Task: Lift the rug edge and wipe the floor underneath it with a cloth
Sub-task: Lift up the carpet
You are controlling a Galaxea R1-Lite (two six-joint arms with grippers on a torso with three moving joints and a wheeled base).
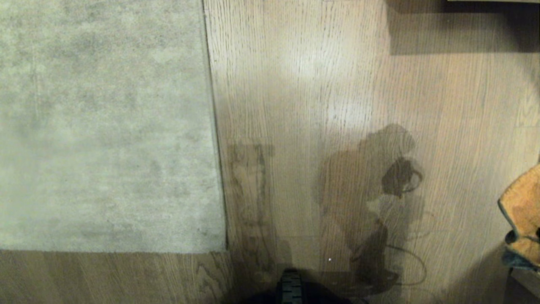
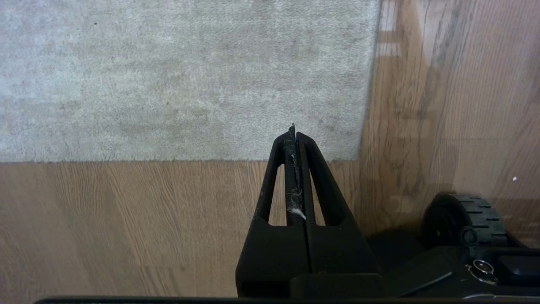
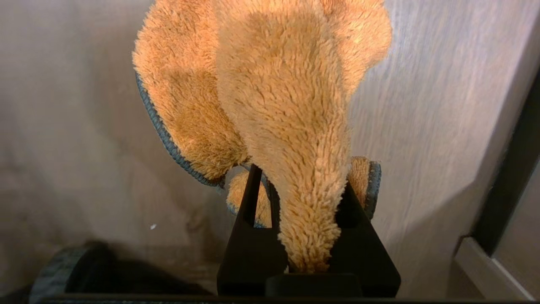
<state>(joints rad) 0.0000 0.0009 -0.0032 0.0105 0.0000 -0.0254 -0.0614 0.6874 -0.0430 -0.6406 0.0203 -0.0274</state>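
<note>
While the rug edge (image 1: 215,169) lies flat on the floor (image 1: 320,105), the right gripper (image 3: 301,185) hangs above bare planks, its jaws pinched on the orange cloth (image 3: 270,105). The left gripper (image 2: 295,135) is fully closed and empty over the rug's corner.

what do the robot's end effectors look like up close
Both are matte black plastic. The left end effector has two long tapered fingers with slot-shaped cutouts, meeting in a narrow point, with white fluff stuck in the seam. The right end effector shows the same black wedge-shaped fingers.
</note>
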